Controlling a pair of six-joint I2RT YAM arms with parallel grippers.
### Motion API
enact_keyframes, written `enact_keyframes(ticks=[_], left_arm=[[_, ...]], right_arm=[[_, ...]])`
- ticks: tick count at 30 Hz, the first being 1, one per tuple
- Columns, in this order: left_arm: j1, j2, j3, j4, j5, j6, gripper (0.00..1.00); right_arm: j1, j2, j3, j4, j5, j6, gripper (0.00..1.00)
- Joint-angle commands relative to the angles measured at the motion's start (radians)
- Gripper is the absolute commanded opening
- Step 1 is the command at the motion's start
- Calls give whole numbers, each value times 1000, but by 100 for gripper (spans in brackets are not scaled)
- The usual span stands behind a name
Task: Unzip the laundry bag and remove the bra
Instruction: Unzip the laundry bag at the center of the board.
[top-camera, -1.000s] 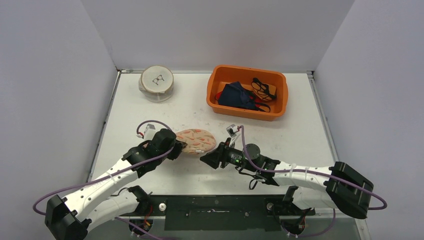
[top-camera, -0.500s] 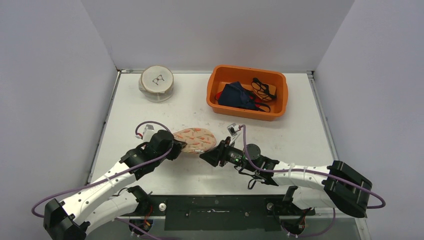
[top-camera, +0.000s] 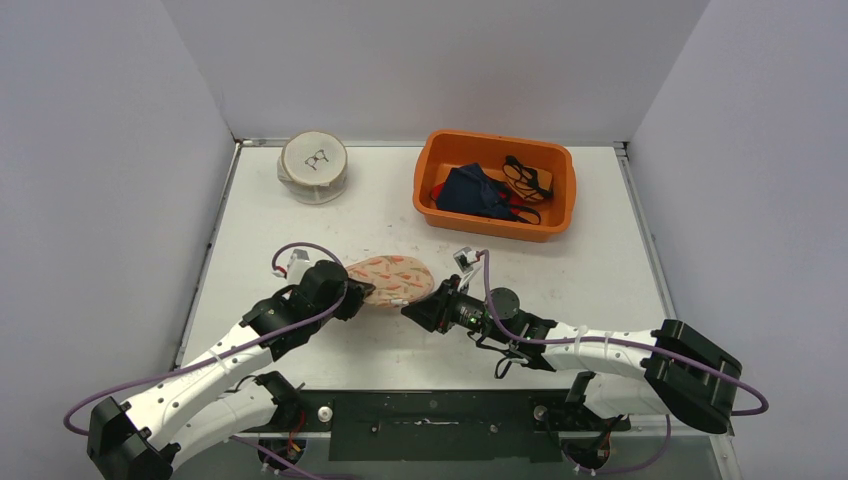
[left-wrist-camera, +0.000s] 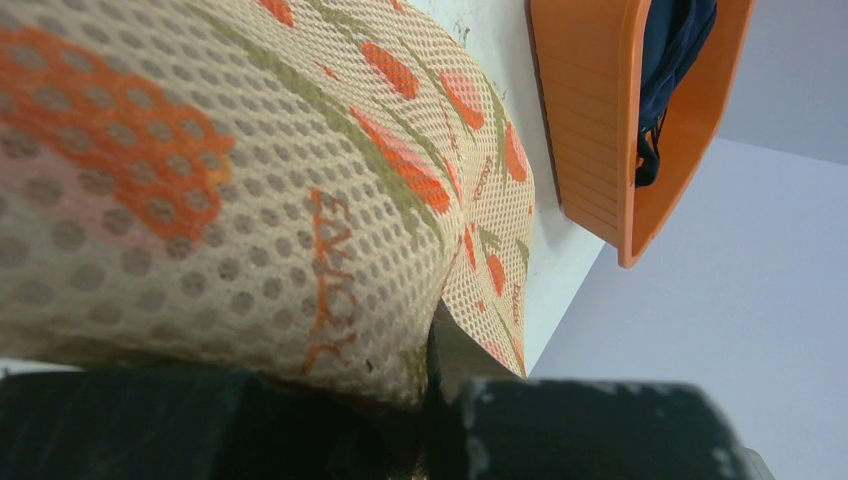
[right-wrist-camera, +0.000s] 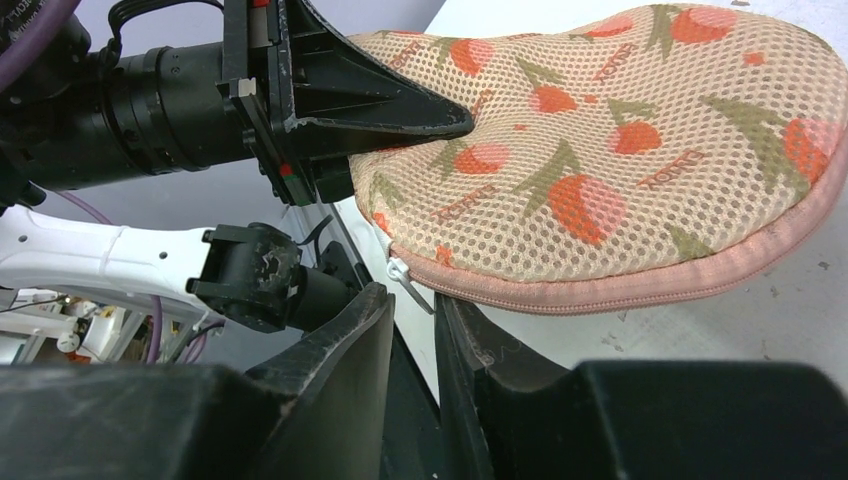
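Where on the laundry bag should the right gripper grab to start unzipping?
Take the metal zipper pull, dangling free of the pink zipper seam on the edge of the laundry bag facing the right gripper. Come in low from that side, closing across the tab.

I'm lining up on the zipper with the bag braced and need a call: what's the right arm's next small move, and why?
Probably close the right gripper on the zipper pull. The tab hangs at the narrow gap between its jaws, the laundry bag is zipped shut, and the left gripper clamps its far edge.
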Motion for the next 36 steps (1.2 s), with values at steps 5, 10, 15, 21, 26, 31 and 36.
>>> enact_keyframes(ticks=[5, 10, 15, 21, 26, 31, 36], left_arm=[[4, -23, -2, 61, 2, 16, 0], [4, -28, -7, 61, 2, 16, 0], [4, -35, -16, 73, 4, 24, 0], [4, -28, -44, 196, 59, 155, 0], [4, -9, -92, 325, 130, 226, 0], [7, 27, -101, 390, 167, 285, 0], [35, 63, -111, 426, 204, 326, 0]], right_arm=[[6, 2, 29, 61, 15, -22, 13], [5, -11, 23, 44, 19, -31, 5], [6, -46, 29, -38, 49, -71, 5], [12, -109, 63, -277, 180, -200, 5], [12, -154, 67, -389, 271, -231, 5], [13, -200, 44, -444, 324, -222, 5], [15, -267, 13, -489, 322, -225, 5]])
